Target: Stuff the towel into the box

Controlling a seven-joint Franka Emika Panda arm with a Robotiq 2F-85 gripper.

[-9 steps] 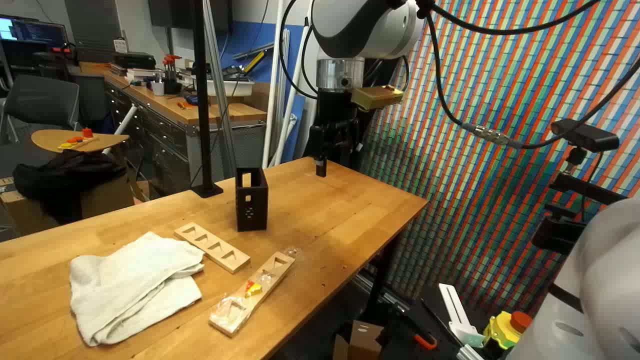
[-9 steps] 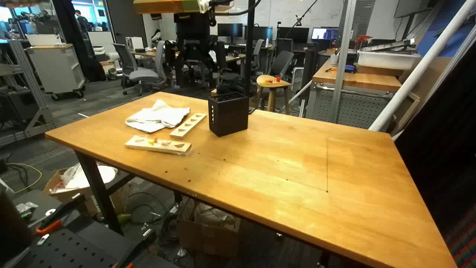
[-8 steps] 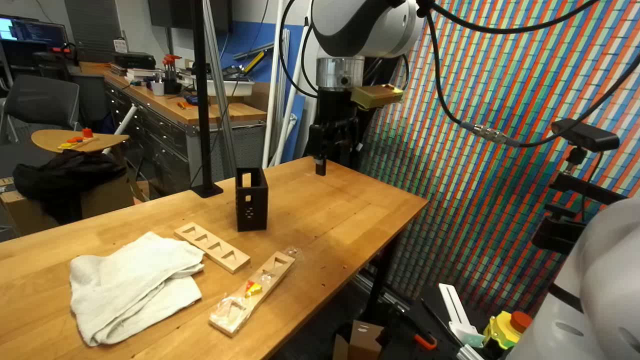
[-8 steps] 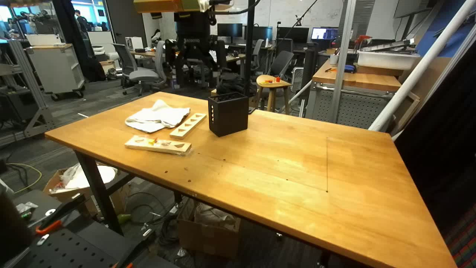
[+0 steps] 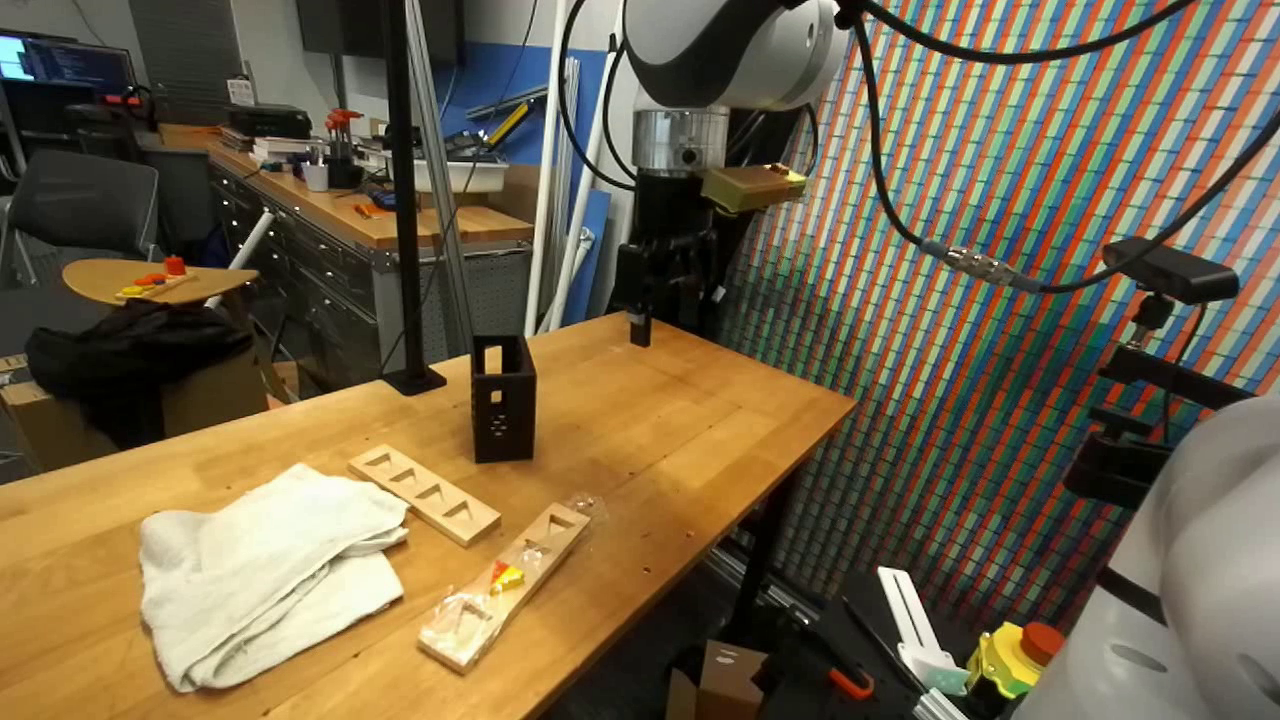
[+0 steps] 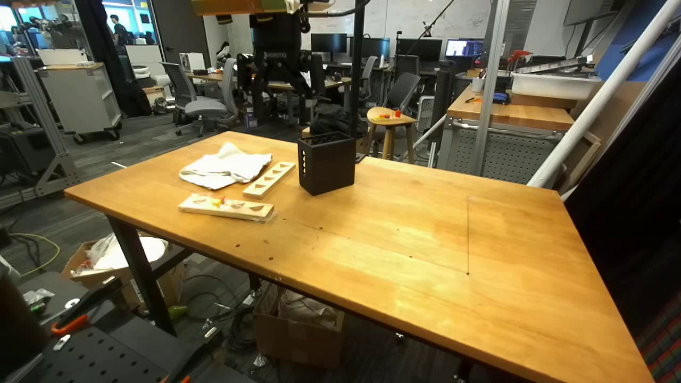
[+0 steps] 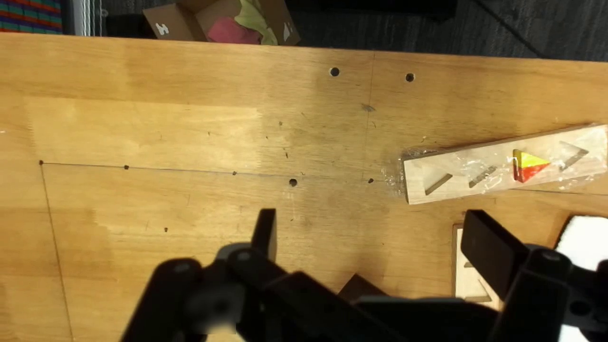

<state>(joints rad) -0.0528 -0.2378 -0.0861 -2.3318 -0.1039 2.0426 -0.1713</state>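
Loosely folded, the off-white cloth towel (image 5: 270, 575) lies rumpled on the smooth, glossy wooden tabletop (image 6: 425, 229), its layers overlapping unevenly. Apart from it stands the box (image 6: 327, 166), upright, matte black and straight-sided, a narrow face pierced by rectangular openings and small holes. Between towel and box, just beside the cloth, rests a bare, pale wooden board (image 5: 418, 488) cut with triangular recesses; a wrapped wooden board (image 7: 498, 164), sheathed in crinkled clear plastic film (image 7: 393, 175), lies closer to the tabletop's long edge. The white-and-grey robot arm (image 5: 735, 60) reaches over the tabletop, its silver wrist (image 5: 682, 140) vertical and the black Robotiq gripper (image 7: 372, 232) pointing straight down above the wood. In the wrist view its fingers (image 7: 491, 251) are spread wide, with tabletop visible in the gap. The tabletop carries 1 towel, 1 box and 2 boards; each board has 4 recesses in a row, and 1 recess of the wrapped board shows a red-and-yellow triangular piece (image 7: 528, 166).
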